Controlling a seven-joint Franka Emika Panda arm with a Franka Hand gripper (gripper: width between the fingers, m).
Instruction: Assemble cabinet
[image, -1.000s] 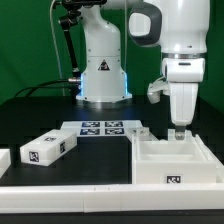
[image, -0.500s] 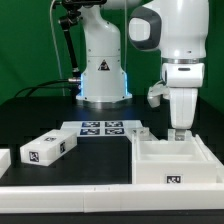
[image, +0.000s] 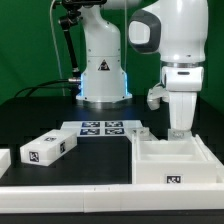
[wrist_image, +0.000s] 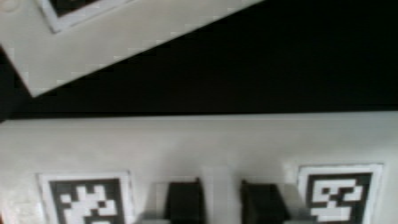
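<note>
The cabinet body (image: 170, 160), a large white box with open compartments and a tag on its front, lies at the exterior view's right. My gripper (image: 178, 133) points straight down just behind the body's far wall, low over the table. In the wrist view the two dark fingers (wrist_image: 173, 203) stand a little apart over a white surface, between two tags, with a thin white part between them. A tagged white drawer block (image: 48, 147) lies on the table at the left, far from the gripper.
The marker board (image: 100, 128) lies in the middle of the black table behind the block. Another white part (image: 4, 160) shows at the left edge. A long white rail (image: 70, 192) runs along the front. The robot base (image: 102, 70) stands behind.
The gripper has come down slightly just behind the cabinet's far wall. The cabinet body and the drawer block have not moved.
</note>
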